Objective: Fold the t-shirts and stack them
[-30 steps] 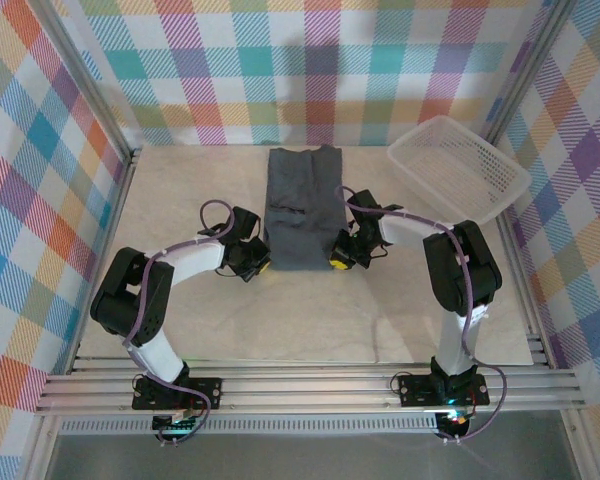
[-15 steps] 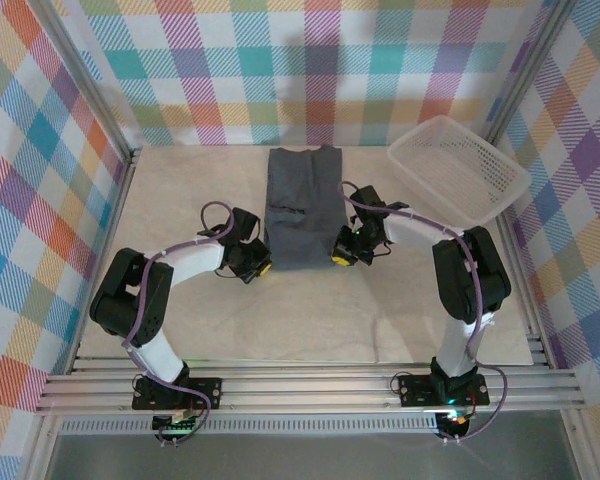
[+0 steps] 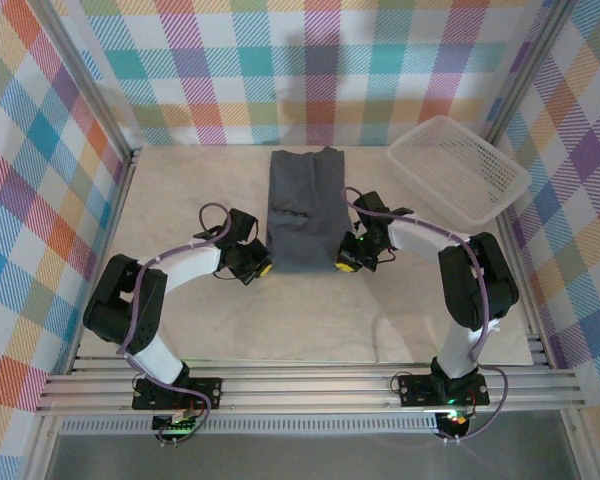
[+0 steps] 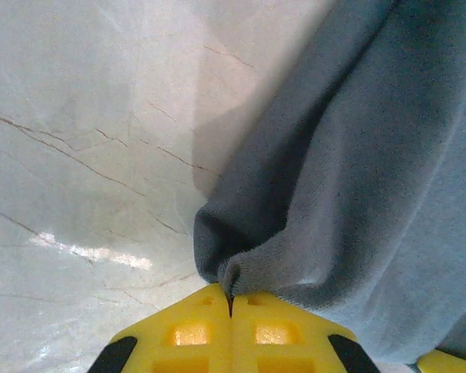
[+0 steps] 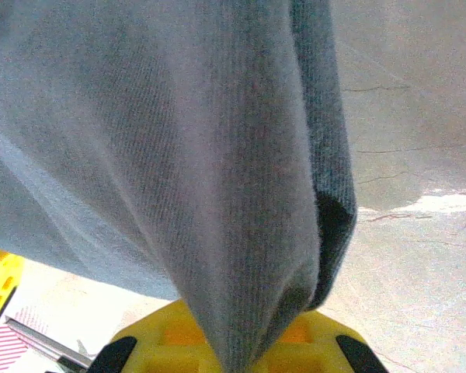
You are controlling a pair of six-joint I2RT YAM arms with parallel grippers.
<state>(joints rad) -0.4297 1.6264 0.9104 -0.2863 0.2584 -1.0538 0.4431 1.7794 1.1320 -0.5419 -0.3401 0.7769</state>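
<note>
From above, the slate-grey t-shirt (image 3: 302, 205) lies as a long folded strip mid-surface (image 3: 310, 320), with the white mesh basket (image 3: 458, 170) well apart at far right. The left jaws and right jaws flank its near corners. At the left wrist, the left jaws pinch a bunched hem tight. At the right wrist, cloth drapes over the right jaws, which are closed on it.

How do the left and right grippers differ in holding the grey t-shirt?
The left gripper pinches the t-shirt's near-left corner; the right gripper pinches the near-right corner. In the left wrist view only a small tuck of cloth sits between the fingers; in the right wrist view cloth drapes over the fingers, hiding their tips. Both are shut on the t-shirt.
</note>
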